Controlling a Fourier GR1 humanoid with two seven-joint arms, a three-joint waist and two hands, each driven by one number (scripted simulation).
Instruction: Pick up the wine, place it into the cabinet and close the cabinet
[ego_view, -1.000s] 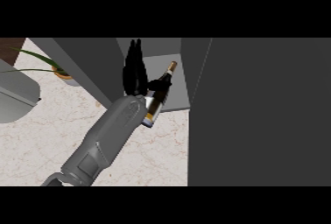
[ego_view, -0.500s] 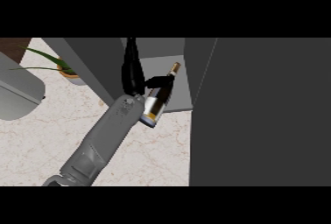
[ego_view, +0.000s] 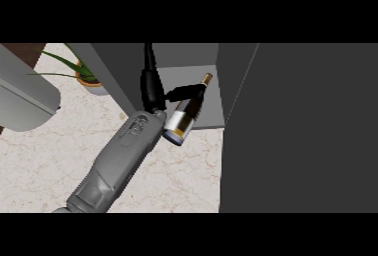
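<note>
The wine bottle (ego_view: 184, 114) is dark with a pale label and a gold-topped neck. It lies tilted, neck pointing into the open cabinet, base hanging over the front edge of the grey shelf (ego_view: 208, 107). My left hand (ego_view: 153, 89) is just left of the bottle, fingers reaching up into the cabinet and thumb (ego_view: 184, 92) curled across the bottle's shoulder. The open cabinet door (ego_view: 303, 130) stands as a broad dark panel on the right. My right hand does not show.
A potted plant (ego_view: 88, 82) stands on the marble counter (ego_view: 44, 160) left of the cabinet's side wall (ego_view: 118, 75). A rounded grey appliance (ego_view: 22, 102) sits at the far left edge.
The whole scene has slid a little to the right in the view. The left hand keeps its hold and the bottle has edged slightly further over the shelf.
</note>
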